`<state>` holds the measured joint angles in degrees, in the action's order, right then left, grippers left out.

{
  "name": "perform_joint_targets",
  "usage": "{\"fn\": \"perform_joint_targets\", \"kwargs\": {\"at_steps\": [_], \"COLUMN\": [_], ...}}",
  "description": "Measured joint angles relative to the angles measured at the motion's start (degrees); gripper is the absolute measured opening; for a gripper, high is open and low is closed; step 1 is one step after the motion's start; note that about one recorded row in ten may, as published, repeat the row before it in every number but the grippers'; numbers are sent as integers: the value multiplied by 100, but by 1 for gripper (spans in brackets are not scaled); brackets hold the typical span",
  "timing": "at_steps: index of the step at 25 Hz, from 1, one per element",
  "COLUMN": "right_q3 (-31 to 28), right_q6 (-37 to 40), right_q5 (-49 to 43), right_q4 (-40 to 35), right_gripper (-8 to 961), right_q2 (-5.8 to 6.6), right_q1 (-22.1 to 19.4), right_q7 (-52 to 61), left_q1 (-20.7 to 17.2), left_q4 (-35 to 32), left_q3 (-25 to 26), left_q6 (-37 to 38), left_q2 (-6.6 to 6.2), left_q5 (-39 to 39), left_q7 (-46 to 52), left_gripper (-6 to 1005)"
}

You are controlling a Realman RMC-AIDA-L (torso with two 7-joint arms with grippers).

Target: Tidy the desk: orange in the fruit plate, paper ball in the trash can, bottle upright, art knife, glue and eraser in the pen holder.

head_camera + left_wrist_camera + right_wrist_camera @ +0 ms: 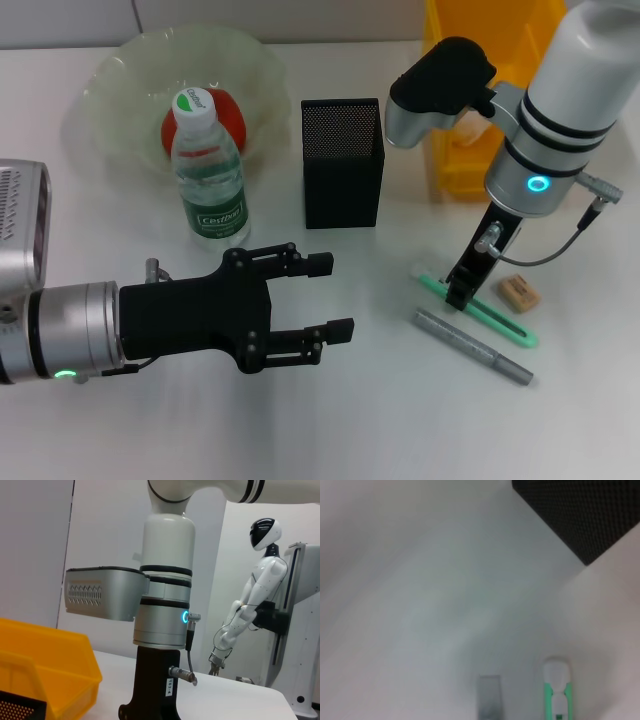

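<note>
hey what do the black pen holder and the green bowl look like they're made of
The pen holder looks like matte black metal mesh: its walls show a fine grid of tiny holes. The fruit plate seems to be translucent pale green plastic or glass; the desk shows faintly through its wavy rim. Which of the two, I can't tell.

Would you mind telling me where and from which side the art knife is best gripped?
Probably from above, across its narrow width near the middle. The art knife lies flat on the desk, slim and long, with the glue close beside it on one side and the eraser on the other, so a mid-body pinch seems safest. The right hand is already down near its middle.
</note>
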<state>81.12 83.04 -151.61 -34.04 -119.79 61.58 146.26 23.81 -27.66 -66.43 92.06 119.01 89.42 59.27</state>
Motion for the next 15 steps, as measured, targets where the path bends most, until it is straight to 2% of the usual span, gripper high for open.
{"fn": "perform_joint_targets", "kwargs": {"at_steps": [3,4,5,6,7,8,9,11,12,13,15], "right_q3": [0,-11,-11,-34,-101,-101,-176,-214,-293,-293,-389], "right_q6": [-21,16,16,58,159,159,248,273,278,278,237], "right_q5": [0,4,4,12,42,42,154,238,528,528,860], "right_q4": [-158,-530,-530,-765,-1336,-1336,-1867,-2126,-2705,-2705,-3192], "right_gripper": [172,164,164,164,164,164,164,164,164,164,164], "right_q2": [5,12,12,16,18,18,29,35,51,51,54], "right_q1": [-77,-263,-263,-396,-695,-695,-976,-1109,-1463,-1463,-1802], "right_q7": [1,14,14,22,31,31,32,32,-14,-14,-165], "left_q1": [3,3,3,3,2,2,1,1,-2,-2,-7], "left_q4": [3,5,5,6,6,6,6,6,6,6,9], "left_q3": [4,7,7,8,7,7,8,7,7,7,8], "left_q6": [-9,-13,-13,-16,-20,-20,-23,-23,-23,-23,-24], "left_q2": [0,0,0,0,0,0,0,0,0,0,-1], "left_q5": [-4,-10,-10,-15,-22,-22,-25,-51,-76,-76,-105], "left_q7": [-23,-48,-48,-51,-53,-53,-54,-56,-56,-56,-56], "left_gripper": [726,726,726,726,726,726,726,726,725,725,725]}}
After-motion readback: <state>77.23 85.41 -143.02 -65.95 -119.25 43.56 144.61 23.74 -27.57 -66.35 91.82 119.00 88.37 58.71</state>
